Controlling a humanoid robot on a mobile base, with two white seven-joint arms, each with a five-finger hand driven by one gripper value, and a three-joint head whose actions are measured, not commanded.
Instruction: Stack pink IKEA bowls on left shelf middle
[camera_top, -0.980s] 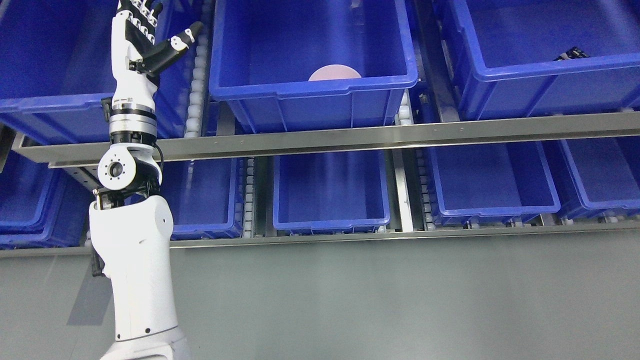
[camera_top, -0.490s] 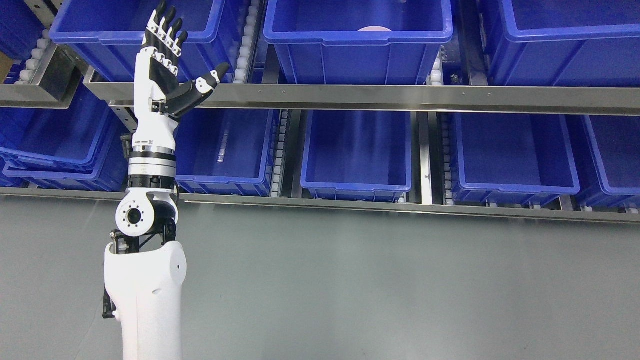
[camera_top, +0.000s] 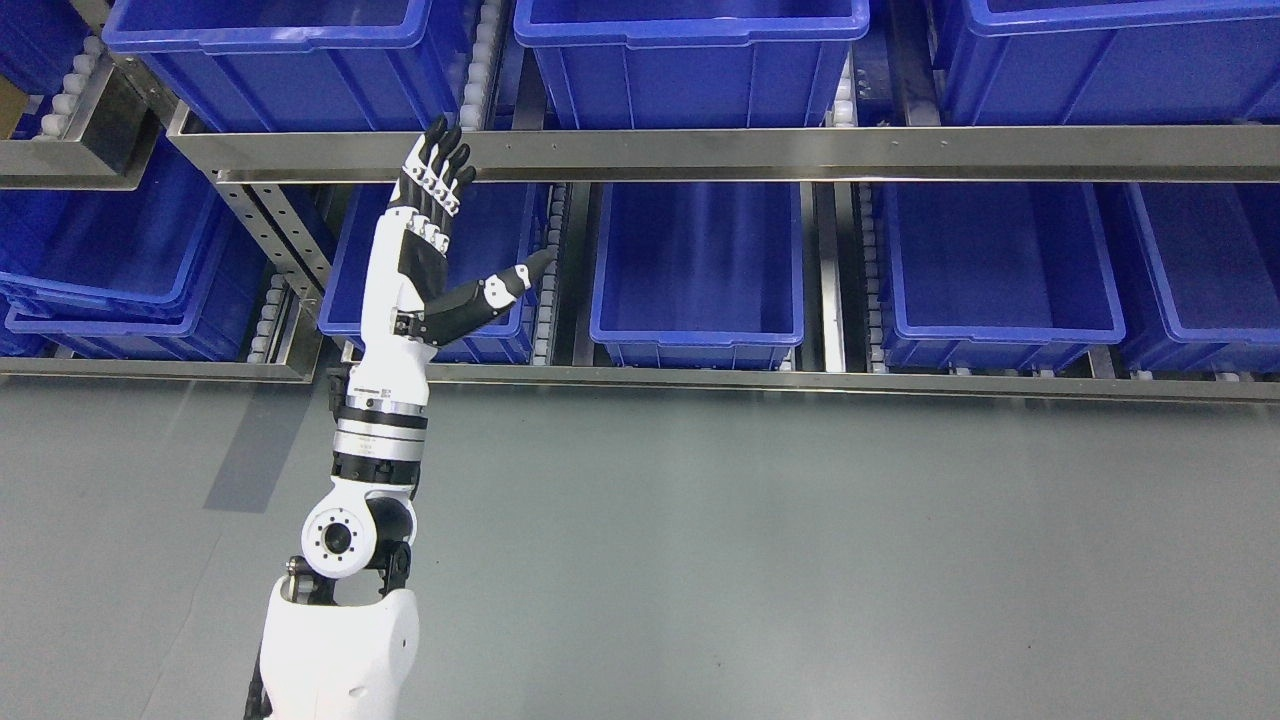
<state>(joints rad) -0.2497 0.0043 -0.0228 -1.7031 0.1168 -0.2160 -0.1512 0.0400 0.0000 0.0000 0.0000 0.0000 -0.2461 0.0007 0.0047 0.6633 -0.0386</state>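
Head view: the left hand (camera_top: 425, 255) is raised before the lower shelf's blue bins (camera_top: 697, 265), fingers straight, thumb splayed, holding nothing. No pink bowl is visible now. Earlier a pink rim showed in the upper middle bin (camera_top: 690, 60); the camera has since tilted down.

Steel shelf rack (camera_top: 700, 152) with roller tracks, upper level carrying three blue bins (camera_top: 690, 60) side by side, lower level (camera_top: 800, 382) carrying a row of blue bins (camera_top: 697, 270) seen from above, stacked blue bins (camera_top: 100, 270) at far left, grey floor (camera_top: 750, 560) below
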